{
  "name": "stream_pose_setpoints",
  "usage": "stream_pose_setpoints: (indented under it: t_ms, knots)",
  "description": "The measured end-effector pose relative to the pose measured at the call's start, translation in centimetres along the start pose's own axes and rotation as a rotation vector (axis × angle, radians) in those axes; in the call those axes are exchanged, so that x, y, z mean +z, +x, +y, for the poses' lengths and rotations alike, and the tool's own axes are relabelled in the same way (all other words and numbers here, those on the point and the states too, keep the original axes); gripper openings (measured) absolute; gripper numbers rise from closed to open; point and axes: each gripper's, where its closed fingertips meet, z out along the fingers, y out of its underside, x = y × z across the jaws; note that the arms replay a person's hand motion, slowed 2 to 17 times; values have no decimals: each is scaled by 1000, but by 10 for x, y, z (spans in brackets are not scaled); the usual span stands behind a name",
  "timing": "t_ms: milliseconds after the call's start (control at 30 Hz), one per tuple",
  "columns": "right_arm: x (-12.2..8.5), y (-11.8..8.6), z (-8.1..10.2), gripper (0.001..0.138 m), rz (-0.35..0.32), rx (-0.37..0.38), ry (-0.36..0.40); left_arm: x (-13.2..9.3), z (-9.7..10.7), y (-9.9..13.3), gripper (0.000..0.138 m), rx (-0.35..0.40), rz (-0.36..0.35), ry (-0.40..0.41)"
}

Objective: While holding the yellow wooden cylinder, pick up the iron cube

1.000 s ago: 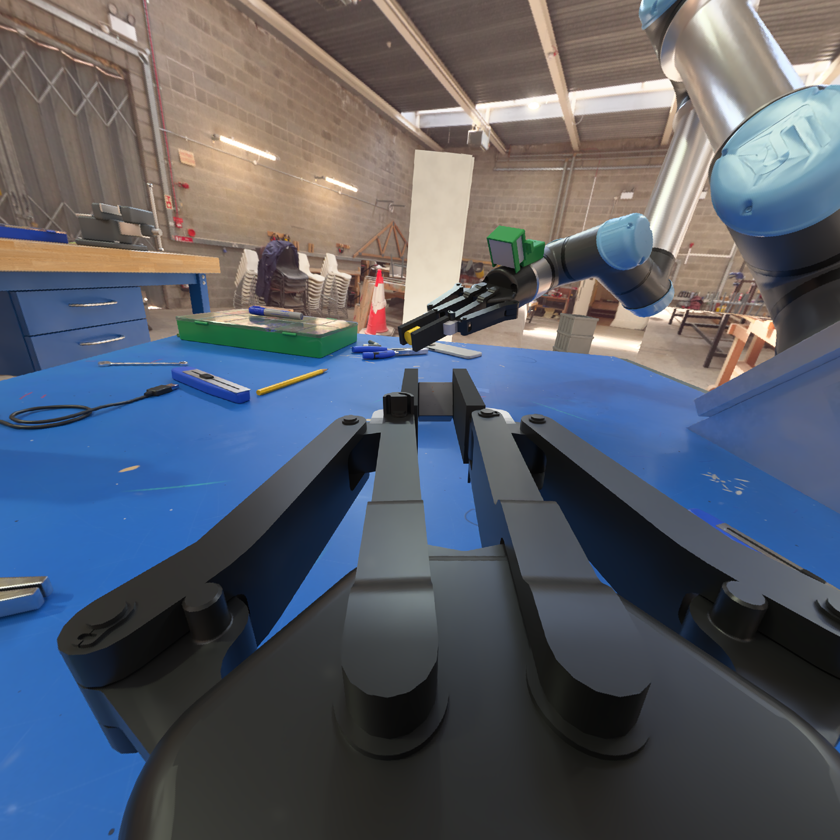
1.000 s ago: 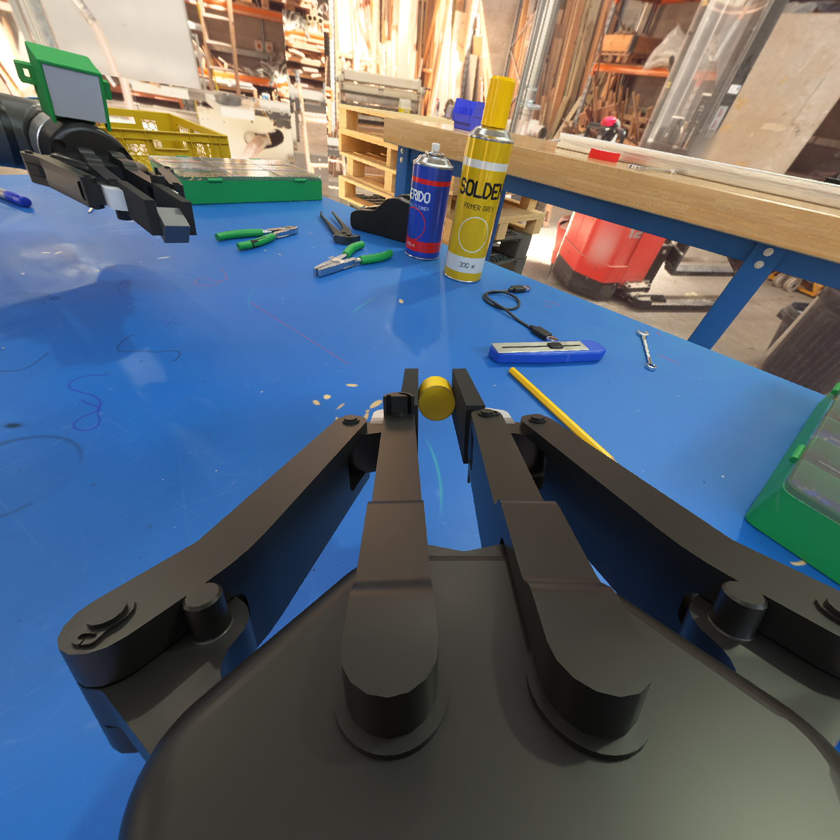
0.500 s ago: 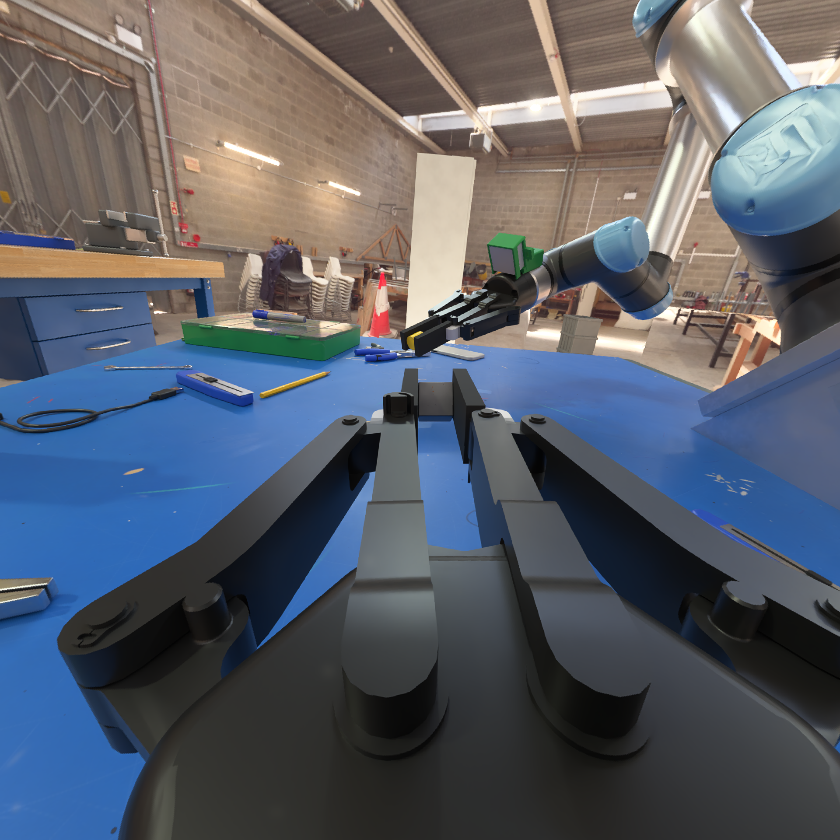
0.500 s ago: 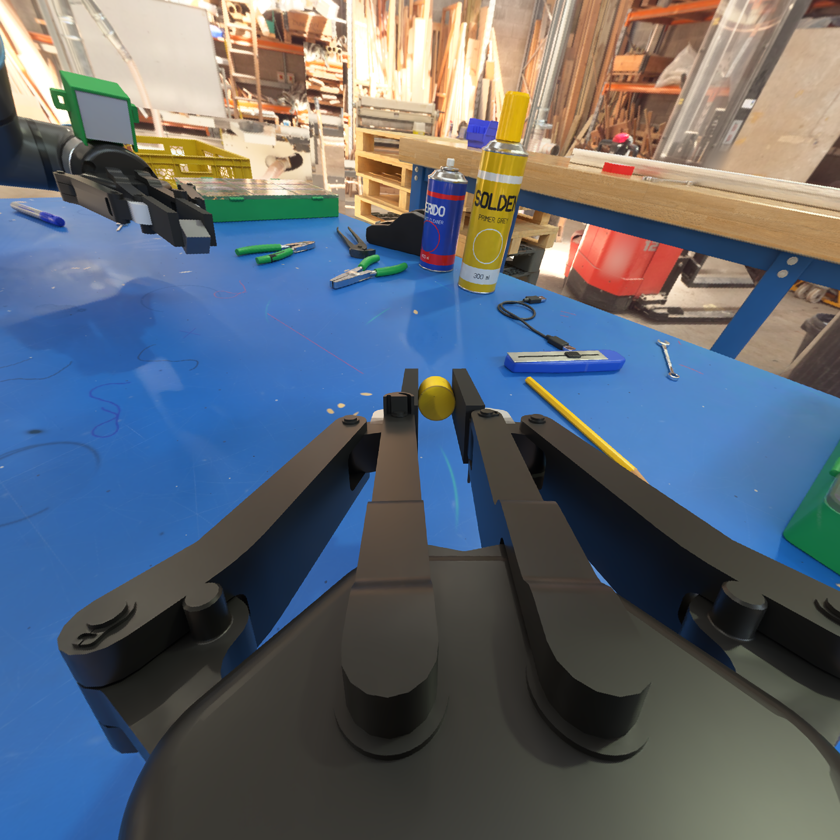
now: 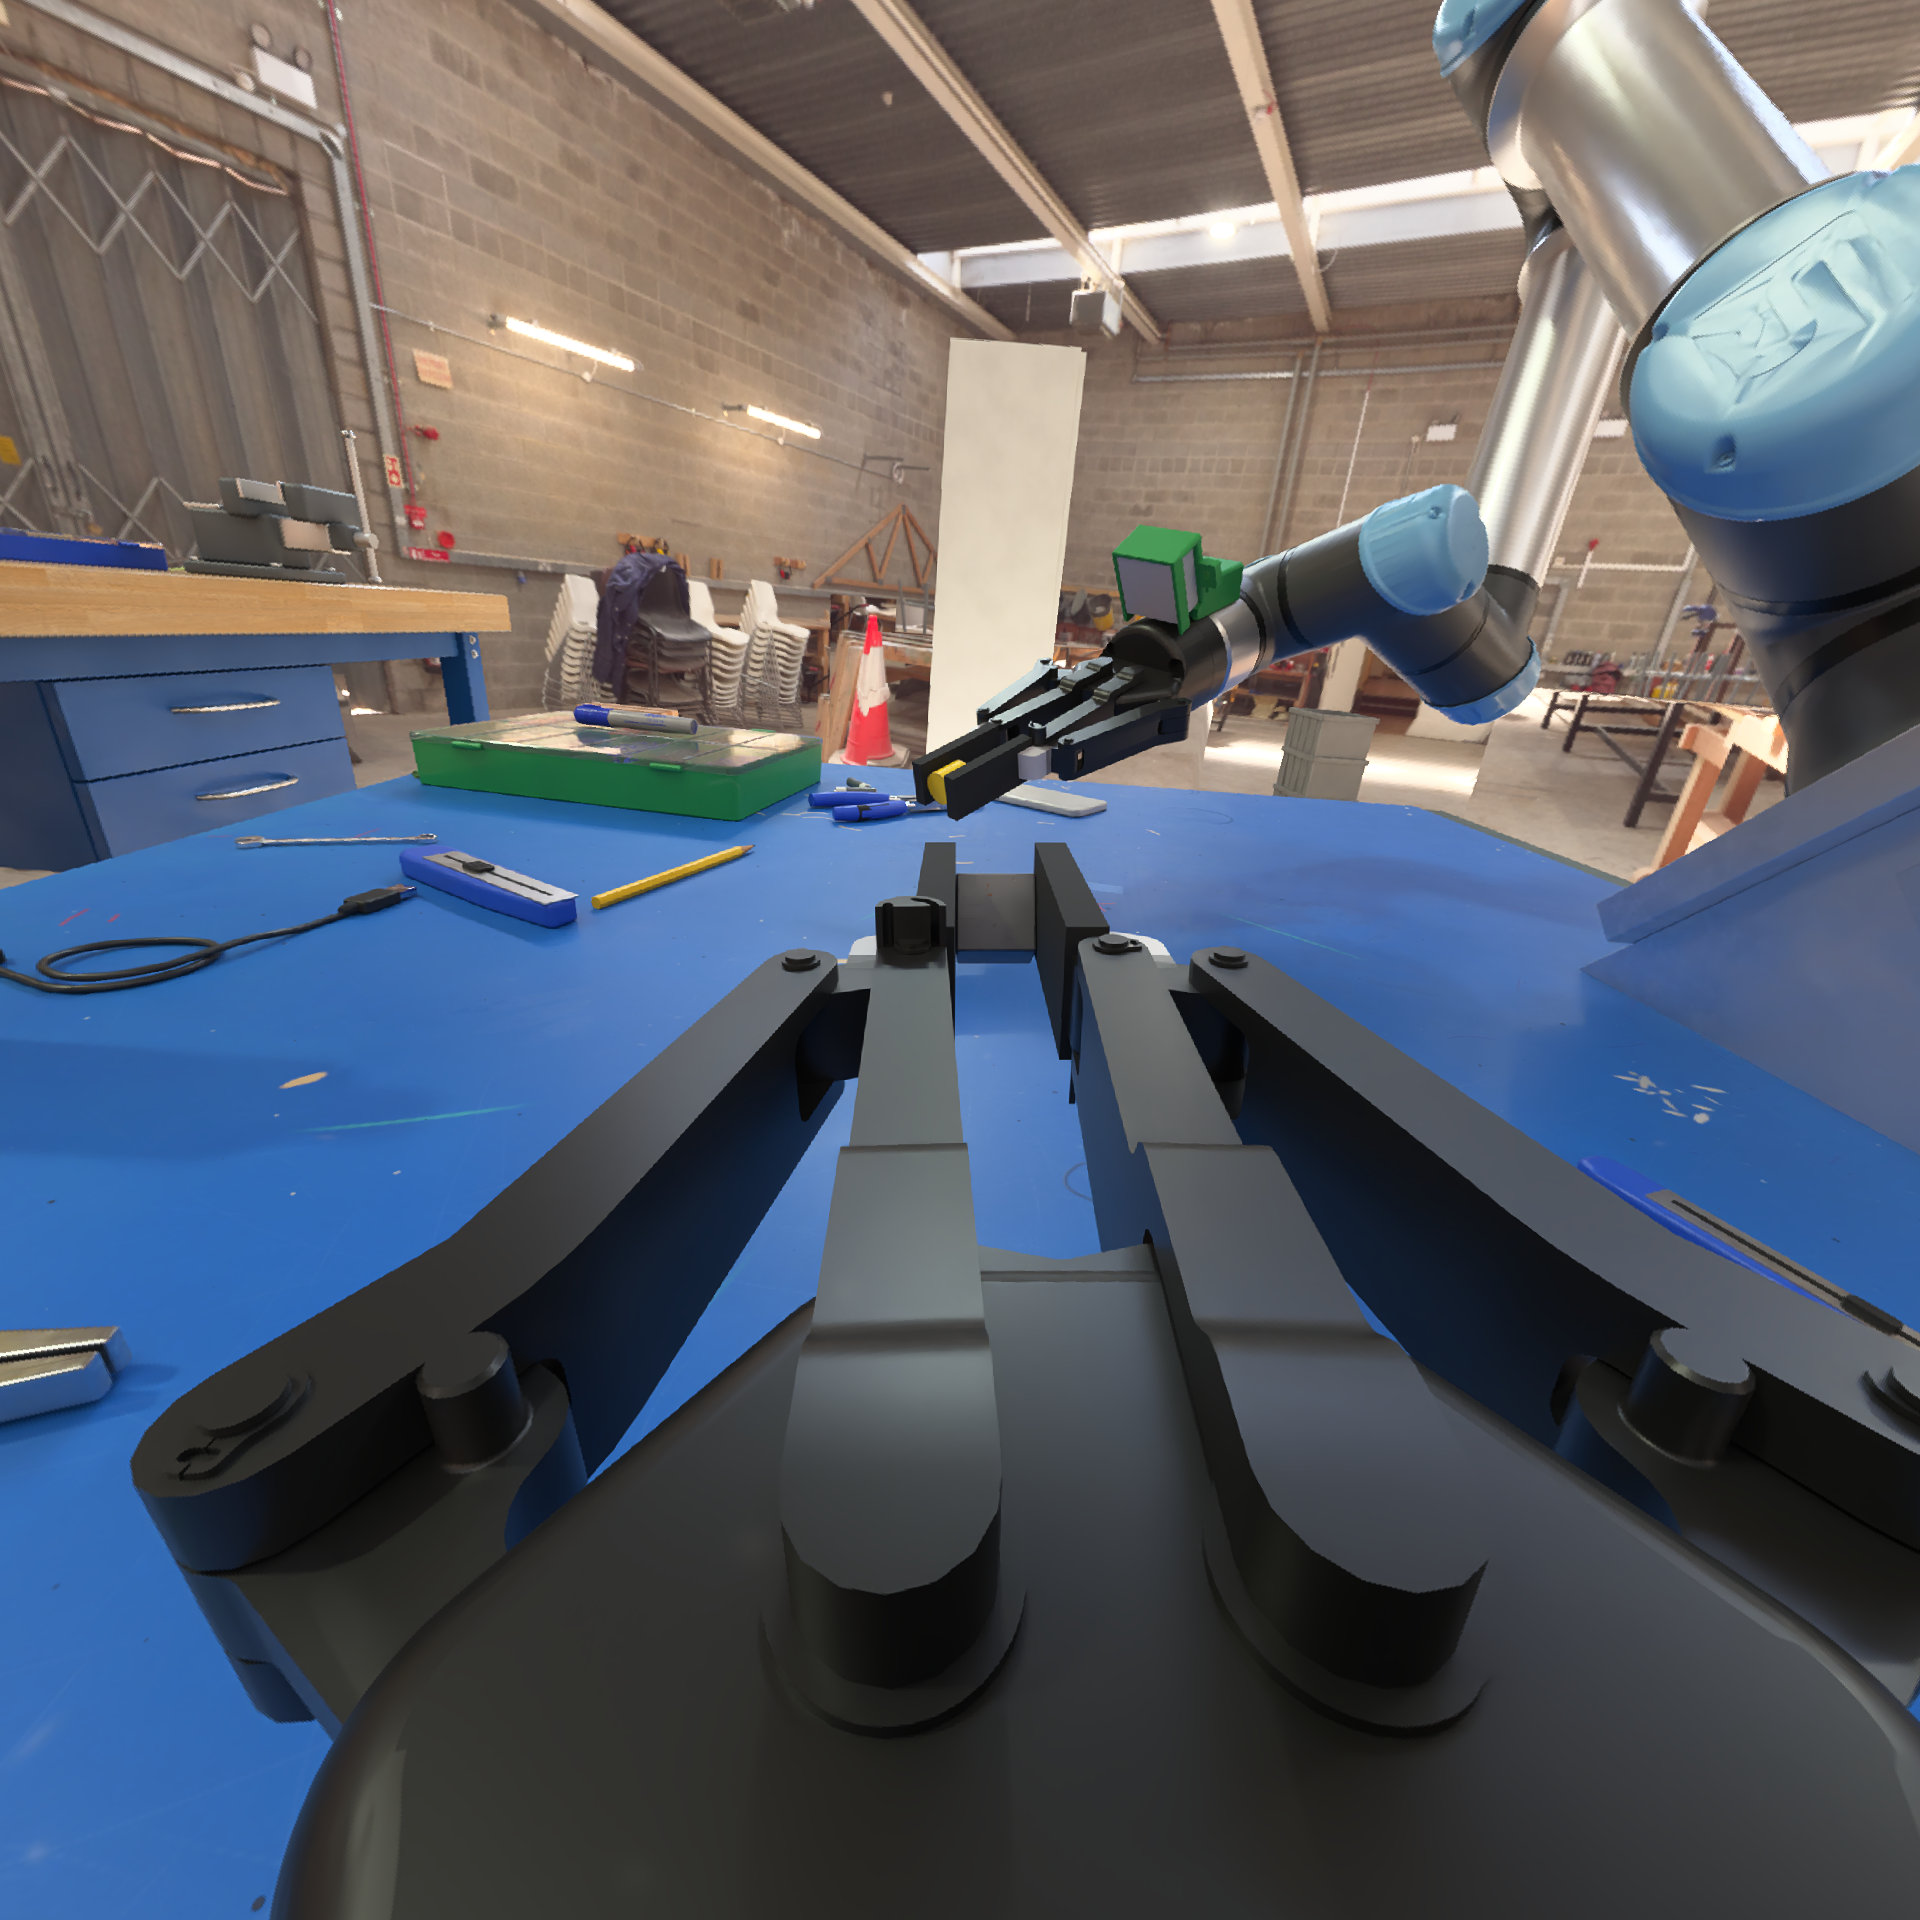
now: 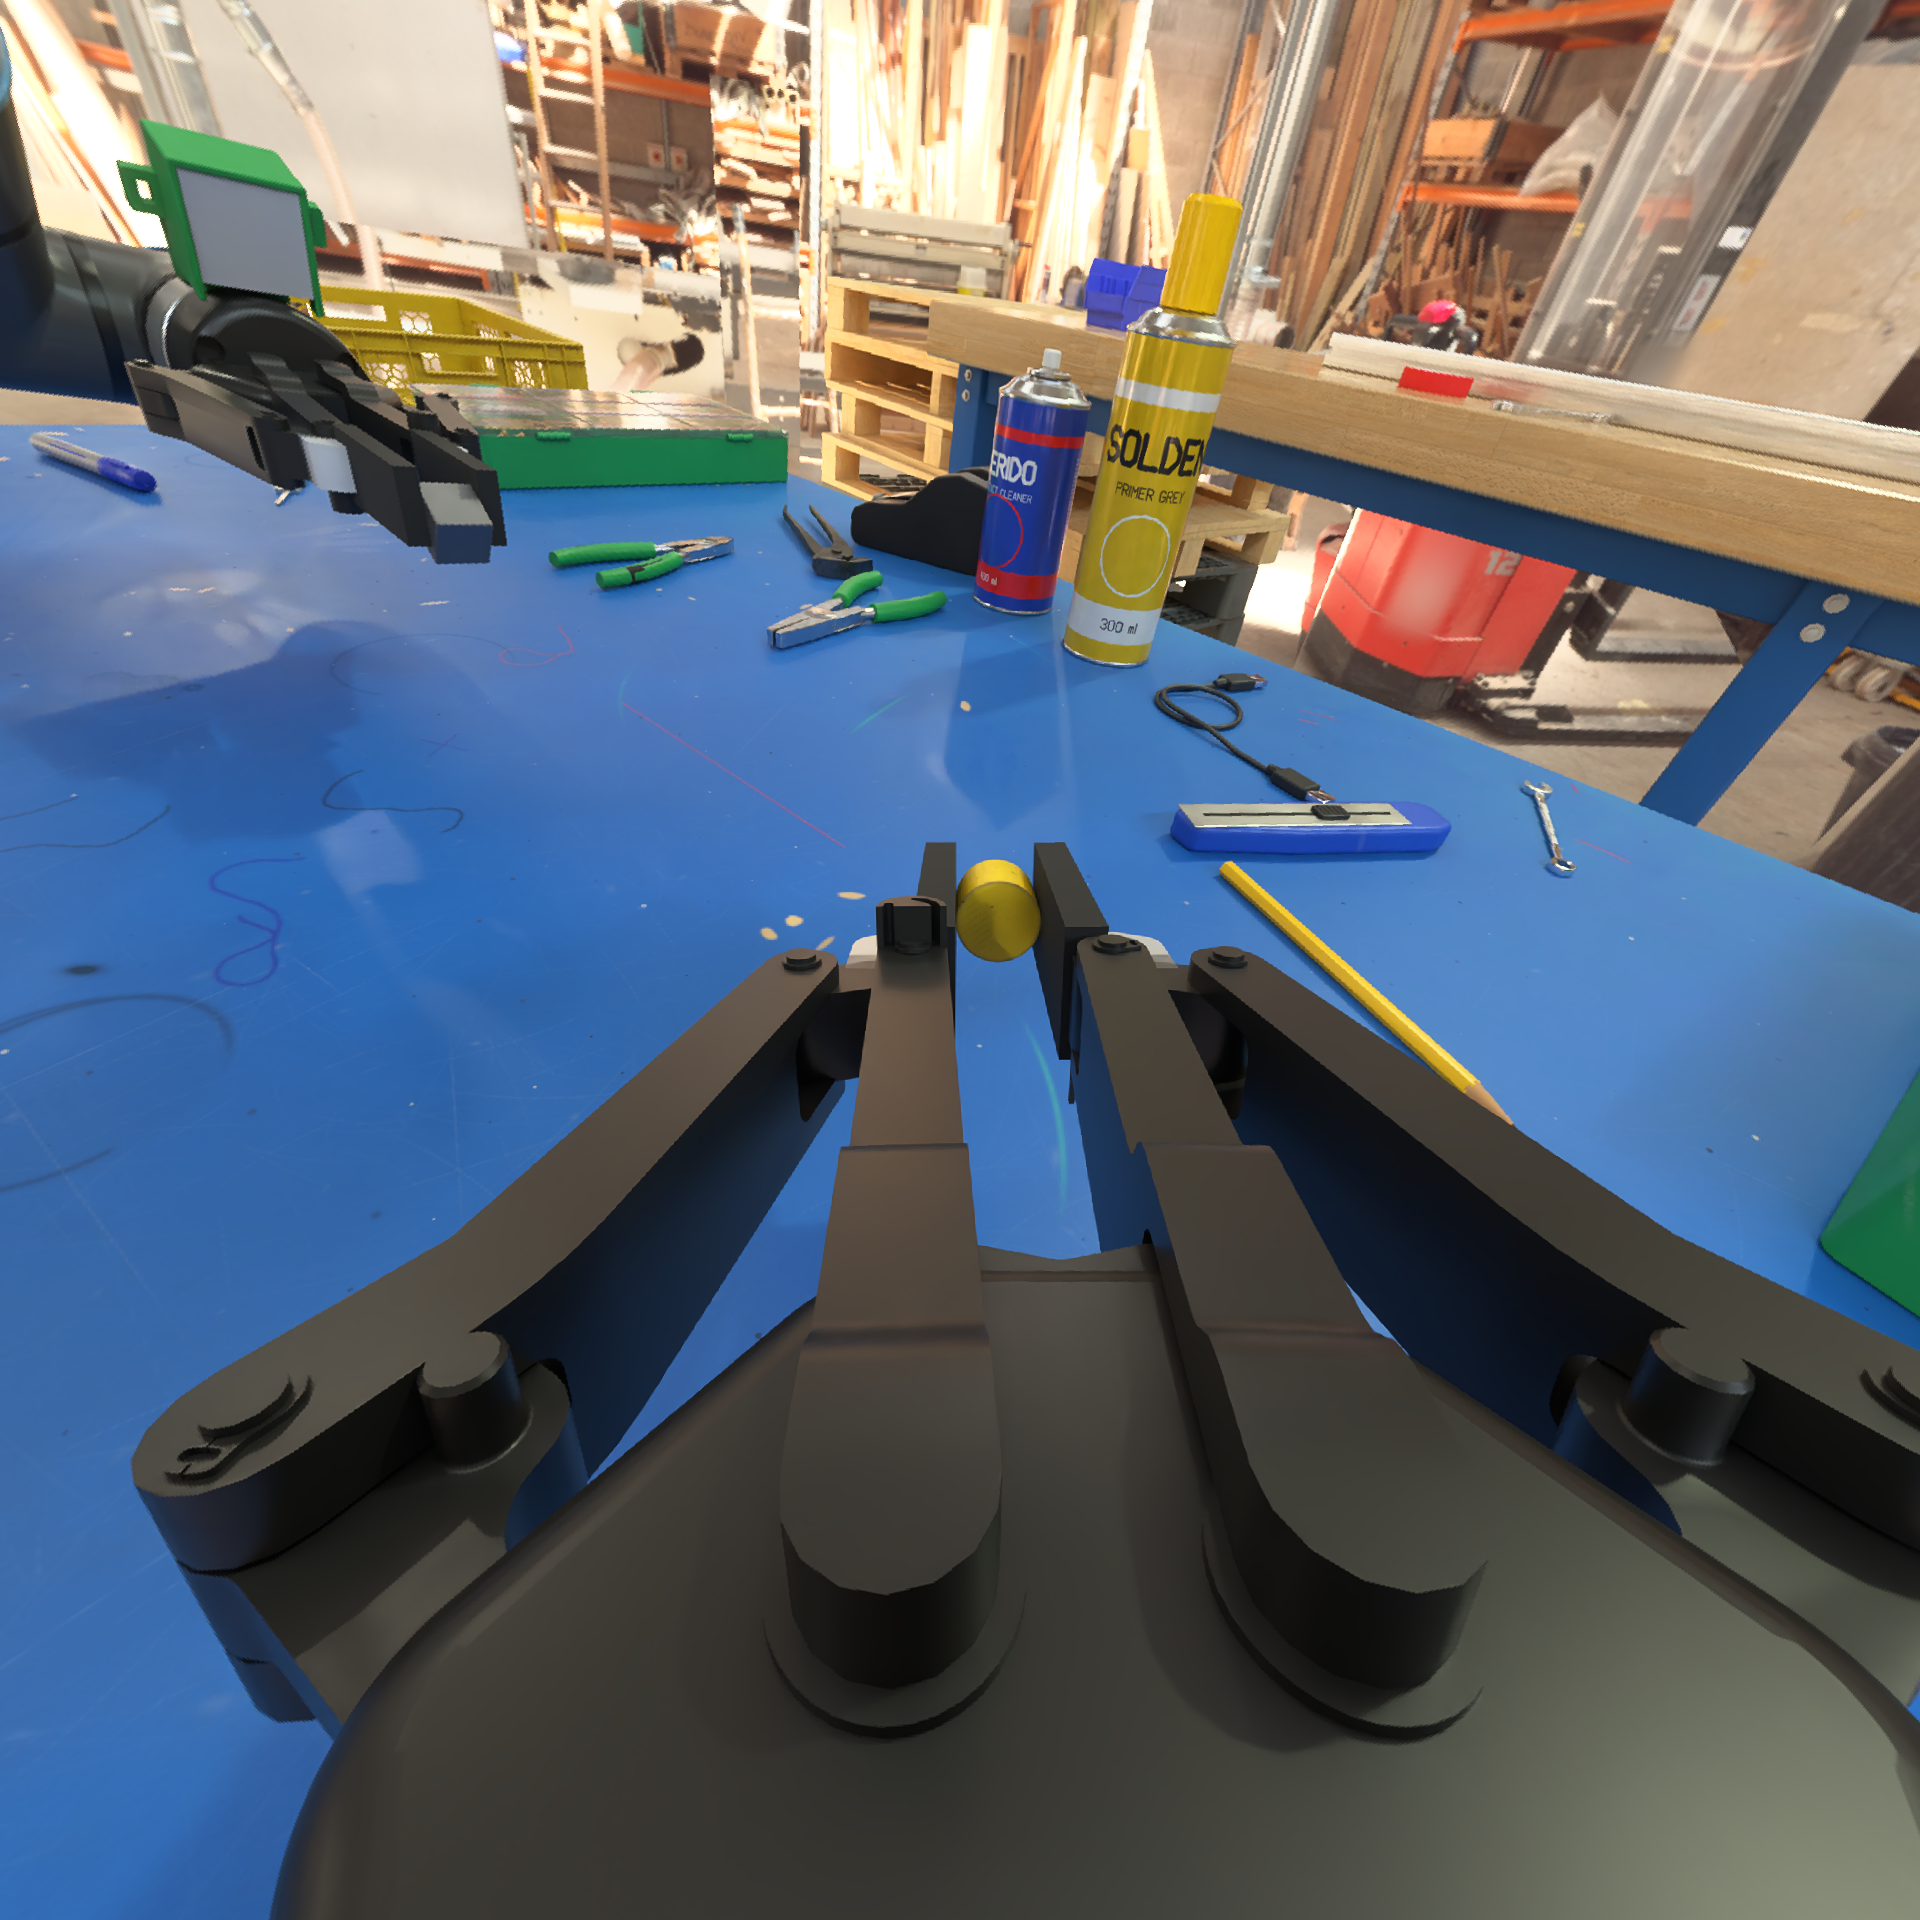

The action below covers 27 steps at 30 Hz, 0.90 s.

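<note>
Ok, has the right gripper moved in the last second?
Yes. In its own wrist view the yellow spray can has drifted right and slightly down, so the right gripper has turned or shifted left of it.

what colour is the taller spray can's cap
Yellow, matching the can's body; the taller spray can shows best in the right wrist view.

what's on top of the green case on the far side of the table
In the left wrist view, a blue marker lies on the lid of the green case. The lid looks clear, with dividers showing, but what the compartments hold is too small to tell.
</note>
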Motion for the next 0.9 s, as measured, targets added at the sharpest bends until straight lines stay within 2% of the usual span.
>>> stream_pose_setpoints:
  t_ms: [267, 467, 667, 900]
  knots:
    - [-2, -2, -7, 20, -8, 16, 34, 1, 0, 1, 20, 14, -4, -5]
    - [-4, -9, -17, 20, -47, 49, 84, 1, -1, 3, 20, 19, -8, 2]
    - [-4, -28, -36, 20, -139, 95, 170, 2, -7, 4, 20, 8, -8, 31]
    - [-3, -60, -72, 20, -283, 157, 299, 4, -24, 9, 20, -15, 3, 114]
